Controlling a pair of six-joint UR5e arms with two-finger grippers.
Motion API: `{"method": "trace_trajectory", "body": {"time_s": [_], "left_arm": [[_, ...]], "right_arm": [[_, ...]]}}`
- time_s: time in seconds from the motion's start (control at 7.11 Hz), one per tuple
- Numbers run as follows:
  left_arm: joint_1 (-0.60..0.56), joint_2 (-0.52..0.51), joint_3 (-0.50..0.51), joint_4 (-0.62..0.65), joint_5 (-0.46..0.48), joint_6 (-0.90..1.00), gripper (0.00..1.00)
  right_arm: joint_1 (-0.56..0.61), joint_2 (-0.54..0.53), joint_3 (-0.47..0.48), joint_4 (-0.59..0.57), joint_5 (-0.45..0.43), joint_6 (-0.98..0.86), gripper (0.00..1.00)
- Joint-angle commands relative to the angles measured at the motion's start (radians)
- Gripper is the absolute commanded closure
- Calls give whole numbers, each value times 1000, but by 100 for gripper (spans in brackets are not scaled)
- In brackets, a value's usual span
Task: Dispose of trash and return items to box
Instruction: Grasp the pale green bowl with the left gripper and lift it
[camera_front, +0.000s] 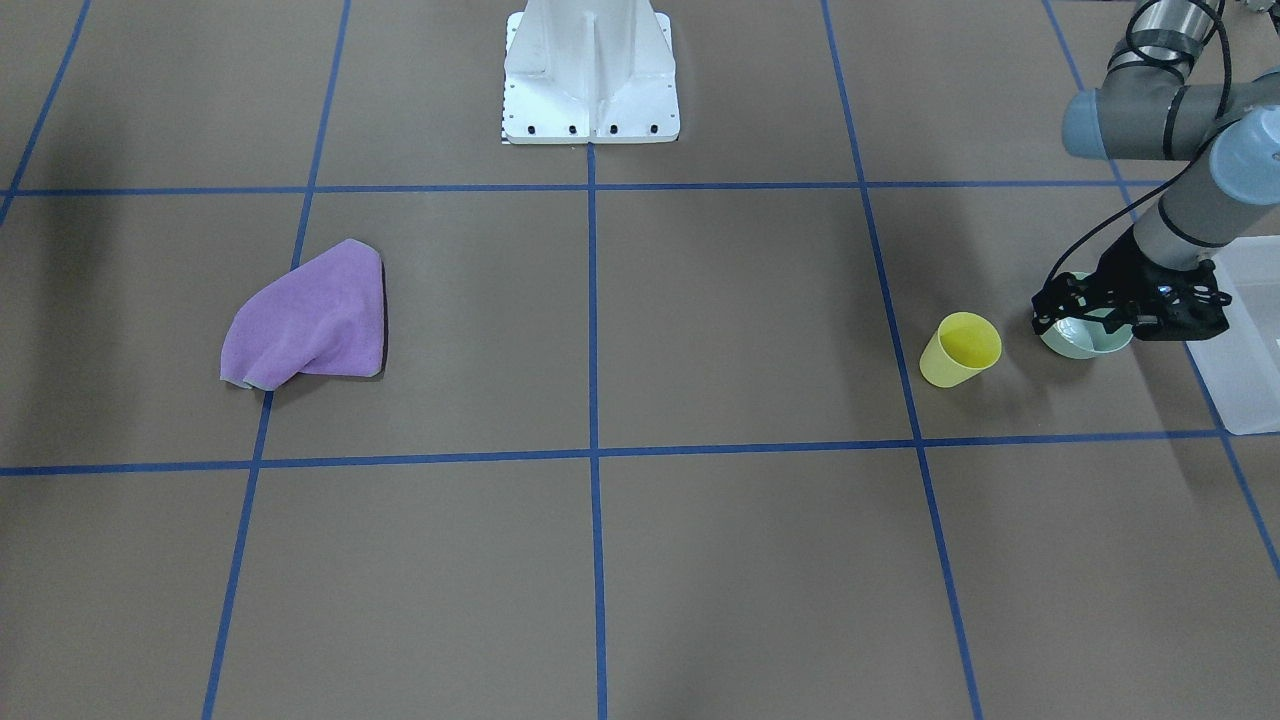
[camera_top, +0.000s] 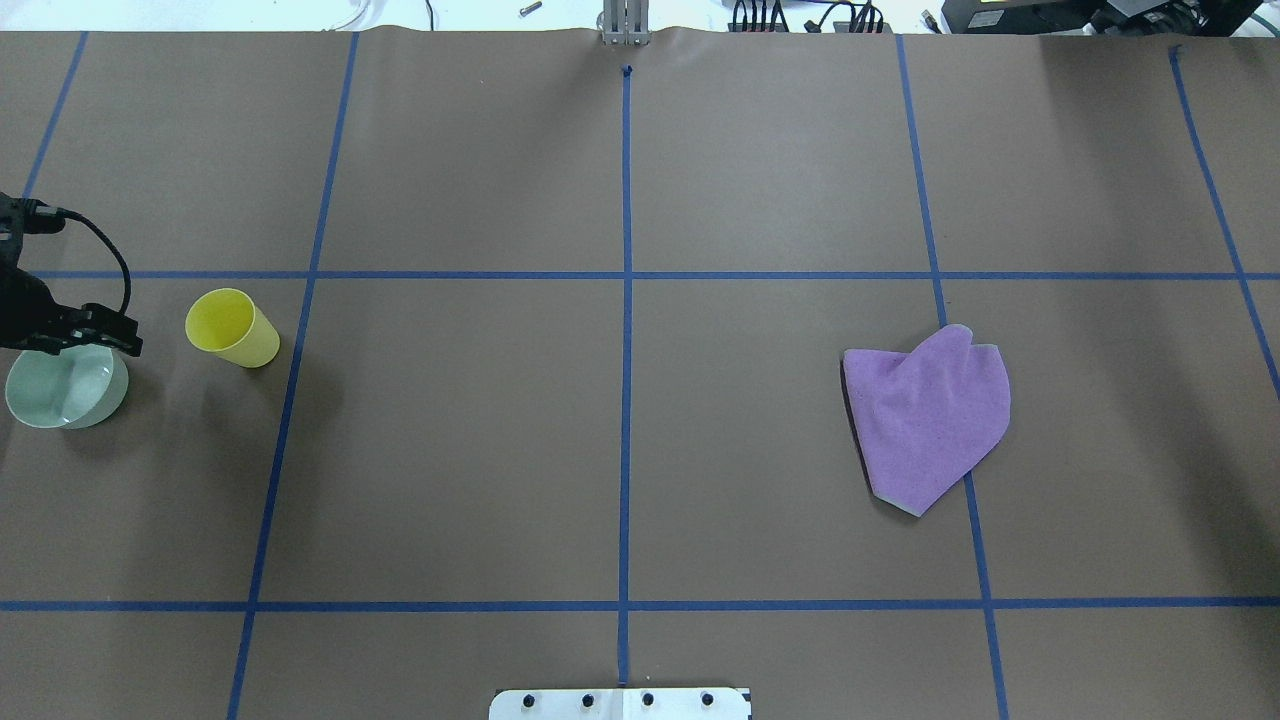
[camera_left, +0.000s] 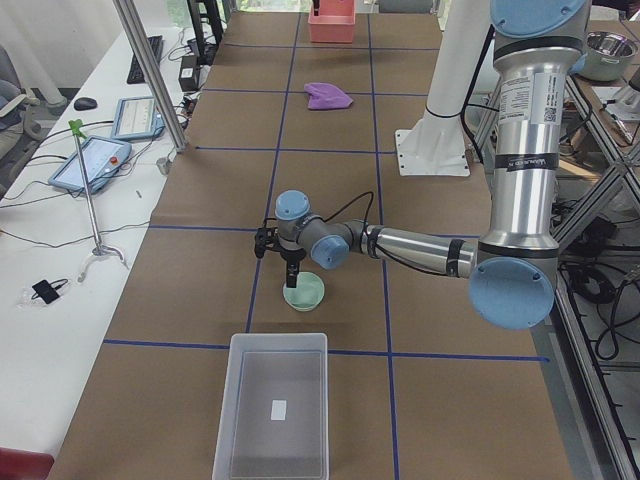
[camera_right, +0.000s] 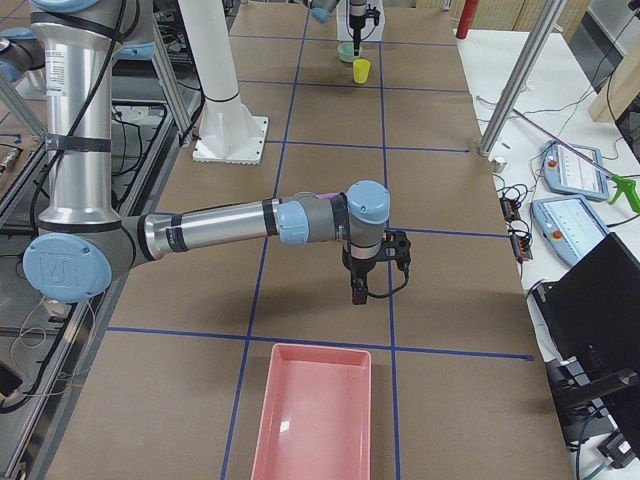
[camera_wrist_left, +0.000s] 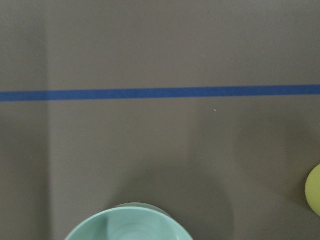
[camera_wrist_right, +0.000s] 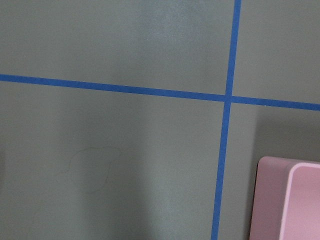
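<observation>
Btm ctr: translucent frosted-white rectangular plastic bin (camera_left: 270, 400). Just beyond, outside it, small pale mint-green round bowl (camera_left: 304, 292), left gripper (camera_left: 291, 284) tips at its rim, opening can't tell. Small bright yellow tapered plastic cup (camera_front: 962, 348) near bowl. Right gripper (camera_right: 357, 298): can't tell either.

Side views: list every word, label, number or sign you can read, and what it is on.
No text is legible; these marks show:
Printed label on the left arm: too small to read.
White sticker in the clear bin: no writing legible.
Logo on the blue cap of the right arm: too blurred.
Pale sticker in the pink tray: no writing legible.
</observation>
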Motion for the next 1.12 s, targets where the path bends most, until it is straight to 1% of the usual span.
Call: {"method": "trace_trajectory", "body": {"time_s": [0.0,0.14,0.28,0.42,0.56,0.7,0.84,0.98], "left_arm": [[48,12,5,-12,12,-61,10],[63,12,4,-12,11,-87,43],[74,8,5,-8,6,-107,92],[77,9,4,-5,3,-107,100],[76,12,-13,-3,-14,-104,100],[65,17,-39,6,-81,-94,100],[10,14,-77,17,-171,-83,100],[-54,30,-106,17,-222,-54,100]], "right_arm": [[-3,0,-1,0,0,0,0],[-3,0,-3,0,0,1,0],[-3,0,-4,0,0,0,0],[-5,0,-4,0,0,0,0],[-11,2,-1,1,2,1,0],[-20,12,0,1,5,5,0],[-49,32,12,1,5,29,0],[-108,76,25,1,3,149,0]]}}
